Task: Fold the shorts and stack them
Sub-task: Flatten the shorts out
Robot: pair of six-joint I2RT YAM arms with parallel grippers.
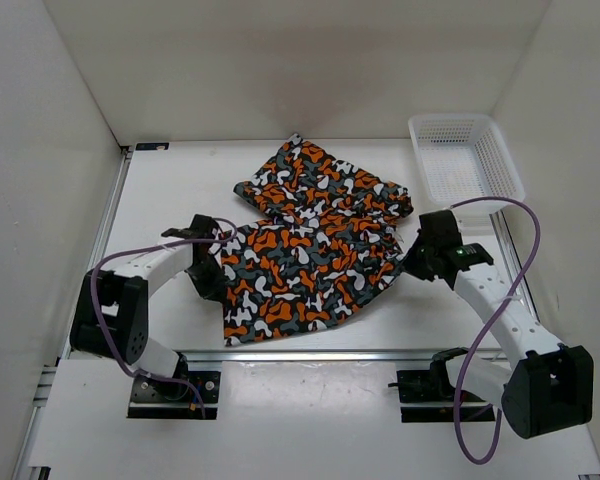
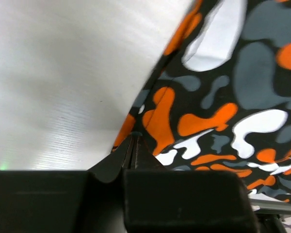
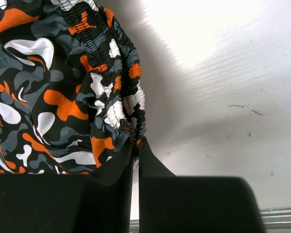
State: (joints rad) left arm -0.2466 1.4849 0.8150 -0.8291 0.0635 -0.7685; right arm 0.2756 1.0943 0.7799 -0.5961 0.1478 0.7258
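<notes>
The shorts (image 1: 300, 270), in an orange, black, grey and white camouflage print, lie spread at the table's middle, with a second bunch of the same print (image 1: 325, 182) behind them. My left gripper (image 1: 212, 268) is shut on the shorts' left edge; in the left wrist view the fingers (image 2: 134, 145) pinch the fabric's (image 2: 218, 97) hem. My right gripper (image 1: 412, 258) is shut on the shorts' right edge; in the right wrist view its tips (image 3: 135, 141) pinch the gathered elastic waistband (image 3: 121, 97).
A white mesh basket (image 1: 465, 160) stands at the back right of the table. White walls enclose the table at left, back and right. An aluminium rail (image 1: 310, 352) runs along the near edge.
</notes>
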